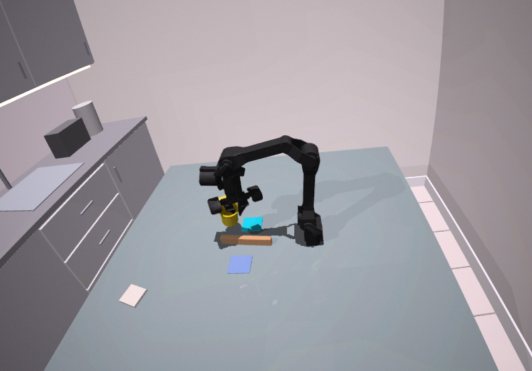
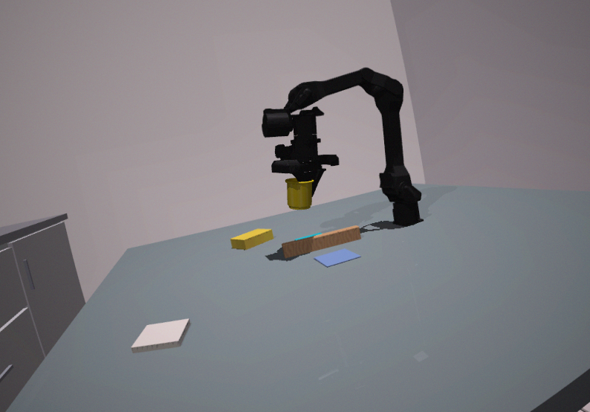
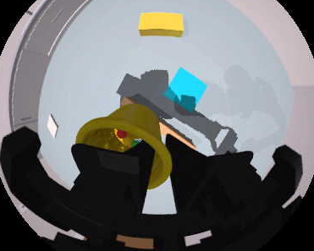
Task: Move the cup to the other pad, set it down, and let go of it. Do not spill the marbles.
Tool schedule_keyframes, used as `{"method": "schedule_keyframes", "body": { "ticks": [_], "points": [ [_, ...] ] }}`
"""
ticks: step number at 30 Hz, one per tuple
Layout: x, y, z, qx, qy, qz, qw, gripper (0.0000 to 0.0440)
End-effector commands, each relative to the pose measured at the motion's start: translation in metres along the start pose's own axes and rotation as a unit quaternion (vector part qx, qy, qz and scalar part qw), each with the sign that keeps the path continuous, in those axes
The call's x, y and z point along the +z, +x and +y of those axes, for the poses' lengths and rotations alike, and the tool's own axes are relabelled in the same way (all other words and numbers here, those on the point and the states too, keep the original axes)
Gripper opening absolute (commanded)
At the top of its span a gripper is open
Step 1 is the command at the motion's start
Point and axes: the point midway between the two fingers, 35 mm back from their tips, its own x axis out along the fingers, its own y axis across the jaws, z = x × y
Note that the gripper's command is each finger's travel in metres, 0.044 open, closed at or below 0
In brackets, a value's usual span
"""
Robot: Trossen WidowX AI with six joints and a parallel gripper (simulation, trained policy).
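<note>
End effector grips the cup aloft; wooden bar separates both pads.

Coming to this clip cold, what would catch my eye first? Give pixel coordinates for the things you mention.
Probably the yellow cup (image 1: 229, 219) (image 2: 299, 195) (image 3: 137, 114), hanging in the air in the black gripper (image 1: 235, 209) (image 2: 310, 185) (image 3: 161, 137), with marbles (image 3: 121, 133) inside. Next, the bright cyan pad (image 1: 252, 222) (image 2: 308, 236) (image 3: 190, 84) on the table, behind the wooden bar (image 1: 255, 240) (image 2: 334, 238) (image 3: 181, 137) in the exterior view. Then the blue pad (image 1: 239, 264) (image 2: 337, 257), on the bar's other side.
</note>
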Motion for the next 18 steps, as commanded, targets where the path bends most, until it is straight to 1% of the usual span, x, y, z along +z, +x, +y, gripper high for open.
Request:
{"method": "schedule_keyframes", "body": {
  "ticks": [1,18],
  "points": [
    [0.015,-0.001,-0.003,0.009,0.018,-0.012,1.000,0.0000],
    [0.054,0.018,-0.024,0.012,0.079,-0.032,0.996,0.0000]
  ]
}}
